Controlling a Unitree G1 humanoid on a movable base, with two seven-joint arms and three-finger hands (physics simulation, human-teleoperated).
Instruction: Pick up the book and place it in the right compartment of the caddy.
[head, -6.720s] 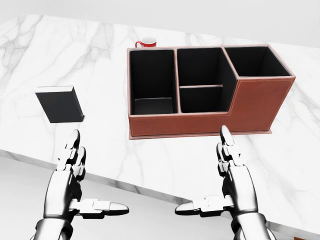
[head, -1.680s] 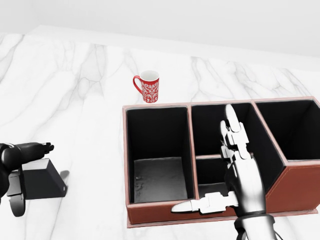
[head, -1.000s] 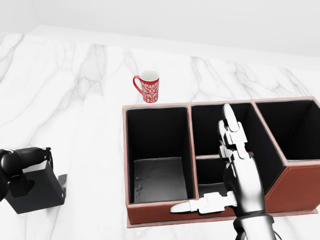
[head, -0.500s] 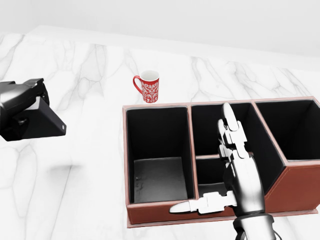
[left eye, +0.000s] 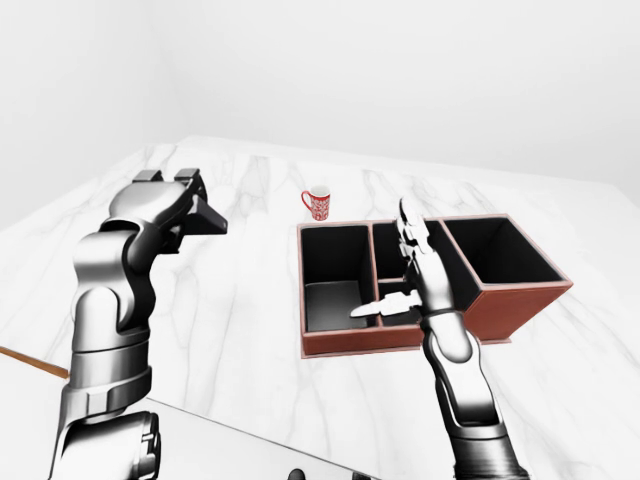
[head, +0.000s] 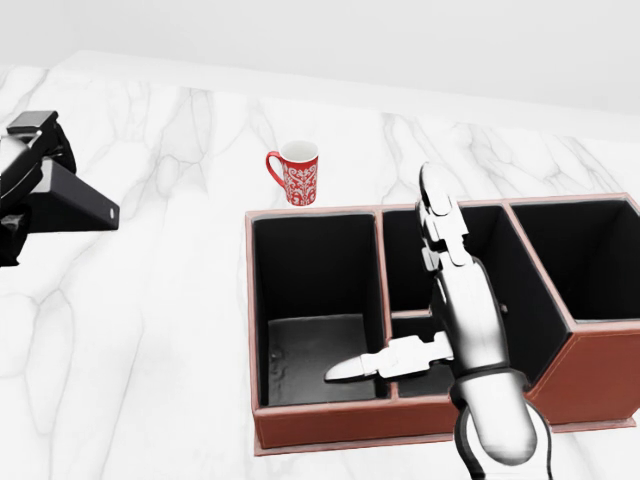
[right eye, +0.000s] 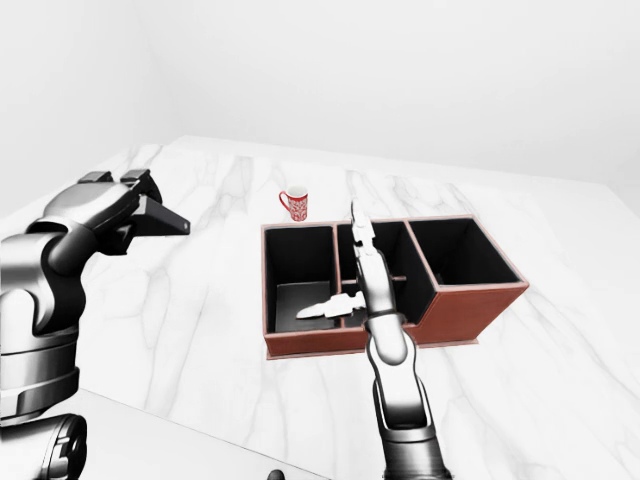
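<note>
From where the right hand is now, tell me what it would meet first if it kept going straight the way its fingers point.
Probably the caddy's far rim. The right hand hangs open over the middle compartments, fingers pointing toward the head view's top. Past the rim is bare marble; the red mug sits off to the left. Hand height is unclear, so it might pass over.

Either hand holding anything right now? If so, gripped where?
The left hand holds the black book, lifted off the counter, gripped at its end on the view's left. The right hand is open and empty, above the caddy.

Bright, even, sharp renders — soft faint shadows, no glare.
</note>
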